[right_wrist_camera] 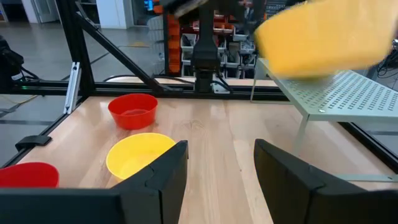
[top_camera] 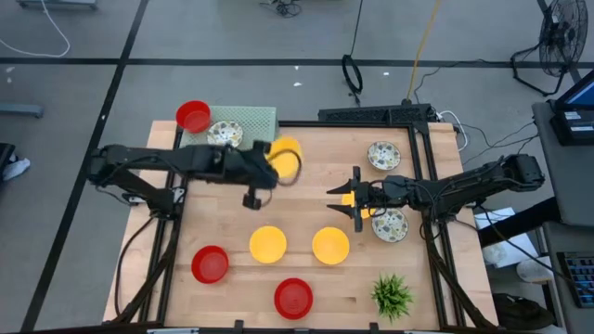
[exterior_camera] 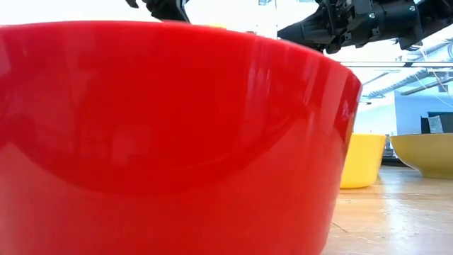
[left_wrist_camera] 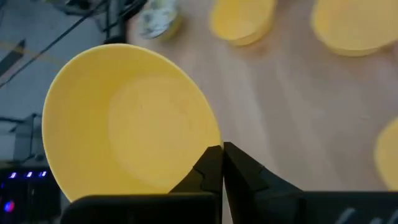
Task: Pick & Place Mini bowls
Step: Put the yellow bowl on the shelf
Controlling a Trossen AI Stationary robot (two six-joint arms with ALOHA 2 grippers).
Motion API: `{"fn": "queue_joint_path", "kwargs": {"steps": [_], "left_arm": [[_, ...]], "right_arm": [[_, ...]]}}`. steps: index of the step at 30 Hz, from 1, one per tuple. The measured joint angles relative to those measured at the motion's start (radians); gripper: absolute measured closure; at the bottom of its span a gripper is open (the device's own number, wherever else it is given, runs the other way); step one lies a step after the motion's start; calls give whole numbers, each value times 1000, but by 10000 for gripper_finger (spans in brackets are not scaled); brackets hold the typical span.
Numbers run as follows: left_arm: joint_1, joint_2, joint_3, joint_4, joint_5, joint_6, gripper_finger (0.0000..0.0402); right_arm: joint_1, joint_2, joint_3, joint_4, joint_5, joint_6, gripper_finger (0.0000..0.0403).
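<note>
My left gripper (top_camera: 272,167) is shut on a yellow mini bowl (top_camera: 286,159), held in the air over the table's far middle, next to the perforated stand (top_camera: 252,119). In the right wrist view the bowl (right_wrist_camera: 323,37) shows blurred above that stand. My right gripper (top_camera: 340,197) hovers open and level at the right, touching nothing; a yellow bowl (top_camera: 368,212) shows partly beneath it. Two yellow bowls (top_camera: 268,243) (top_camera: 330,245) and two red bowls (top_camera: 210,263) (top_camera: 293,297) rest on their bases on the table. My left gripper pinches the yellow bowl's rim (left_wrist_camera: 210,144) between its two shut fingers (left_wrist_camera: 208,168), at one spot on the edge. The fingers slant downward, coming from the table's left. The bowl is lifted clear of the table and tilted, its hollow facing the wrist camera.
A red bowl (top_camera: 193,116) and a white patterned bowl (top_camera: 224,134) sit on the stand; two more patterned bowls (top_camera: 383,155) (top_camera: 389,224) lie at the right. A green plant (top_camera: 392,294) stands at the near right. One red bowl (exterior_camera: 170,134) fills the low view.
</note>
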Motion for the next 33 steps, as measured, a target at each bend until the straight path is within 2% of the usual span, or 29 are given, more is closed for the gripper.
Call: {"fn": "queue_joint_path", "kwargs": {"steps": [11, 18, 25, 33], "left_arm": [[277, 13, -2, -18, 22, 63, 395], [435, 43, 0, -11, 160, 28, 396], [501, 99, 0, -10, 181, 27, 396], [526, 136, 0, -9, 184, 24, 396]], "right_arm": [[0, 0, 0, 0, 0, 1, 232], [-1, 0, 0, 1, 0, -5, 232], [-1, 0, 0, 1, 0, -9, 232], [-1, 0, 0, 0, 0, -10, 232]]}}
